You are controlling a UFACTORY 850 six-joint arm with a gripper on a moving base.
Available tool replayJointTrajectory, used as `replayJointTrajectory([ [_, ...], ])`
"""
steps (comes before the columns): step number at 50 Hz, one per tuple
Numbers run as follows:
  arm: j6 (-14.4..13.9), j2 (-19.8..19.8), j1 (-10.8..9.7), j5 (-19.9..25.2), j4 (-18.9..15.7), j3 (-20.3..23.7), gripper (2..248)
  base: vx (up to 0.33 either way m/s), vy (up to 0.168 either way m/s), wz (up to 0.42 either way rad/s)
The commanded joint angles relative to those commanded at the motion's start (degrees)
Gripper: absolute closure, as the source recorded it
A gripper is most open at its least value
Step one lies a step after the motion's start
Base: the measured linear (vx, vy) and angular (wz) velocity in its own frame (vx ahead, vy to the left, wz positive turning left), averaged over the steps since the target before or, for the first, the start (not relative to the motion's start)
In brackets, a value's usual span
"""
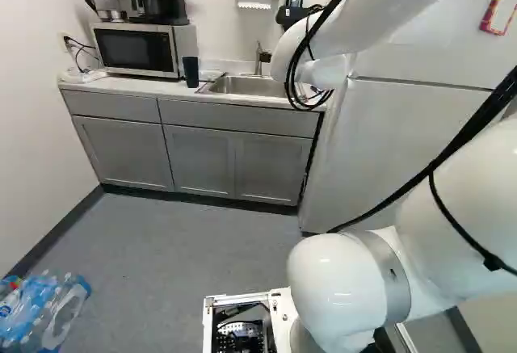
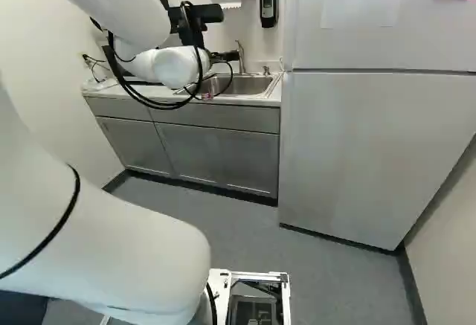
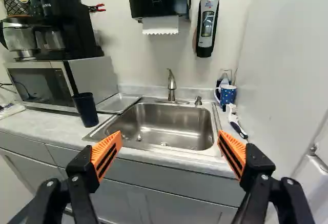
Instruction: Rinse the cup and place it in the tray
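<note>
Blk coffee mkr (image 3: pixel 64 26), white lettering | dk cup (image 3: pixel 86 110) by sink (image 3: pixel 171 126) | end effector (image 2: pixel 224 56) spread wide, holding nil

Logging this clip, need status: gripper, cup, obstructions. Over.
Gripper open, empty, facing sink. Dark cup upright on counter, left of sink. Microwave close beside cup; front approach looks unobstructed.
</note>
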Motion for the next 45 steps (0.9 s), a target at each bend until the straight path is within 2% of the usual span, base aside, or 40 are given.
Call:
replayJointTrajectory([
  [45, 0.0, -2.1, 0.0, -6.0, 0.0, -7.3, 3, 0.000, 0.000, 0.000],
])
